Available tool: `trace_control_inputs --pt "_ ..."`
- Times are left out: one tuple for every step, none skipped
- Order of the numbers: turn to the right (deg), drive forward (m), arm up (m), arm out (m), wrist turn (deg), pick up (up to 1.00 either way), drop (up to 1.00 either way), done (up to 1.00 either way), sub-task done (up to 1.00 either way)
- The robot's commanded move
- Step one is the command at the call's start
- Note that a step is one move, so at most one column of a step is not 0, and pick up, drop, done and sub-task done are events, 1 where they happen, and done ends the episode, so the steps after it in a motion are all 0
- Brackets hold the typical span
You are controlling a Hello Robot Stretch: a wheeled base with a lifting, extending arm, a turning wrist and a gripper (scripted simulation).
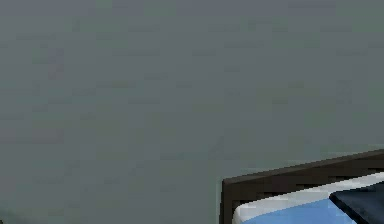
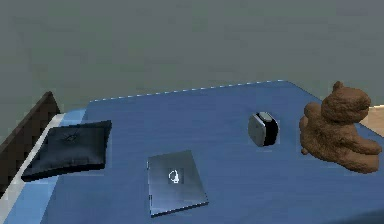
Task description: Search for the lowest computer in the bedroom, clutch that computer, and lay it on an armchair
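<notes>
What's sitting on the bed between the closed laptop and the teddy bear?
In the arm side view, a small dark gadget with a pale front stands on the blue bedcover between the laptop and the teddy bear.

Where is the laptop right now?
In the arm side view's lower middle, the laptop lies flat on the blue bed, right of the dark pillow, left of the small gadget.

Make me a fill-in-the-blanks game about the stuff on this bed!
1. The laptop lies flat on the bed with its lid ____.
2. The teddy sitting on the bed is ____ in colour.
3. In the arm side view, the dark pillow lies to the ____ of the laptop.

Missing words: closed; brown; left.
</notes>
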Motion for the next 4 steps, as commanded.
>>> trace_control_inputs --pt "0.0 0.0 0.0 0.24 0.0 0.0 0.0 0.0 0.0" --pt "0.0 0.0 0.0 0.0 45.0 0.0 0.0 0.0 0.0" --pt "0.0 0.0 0.0 0.0 45.0 0.0 0.0 0.0 0.0" --pt "0.0 0.0 0.0 0.0 42.0 0.0 0.0 0.0 0.0"
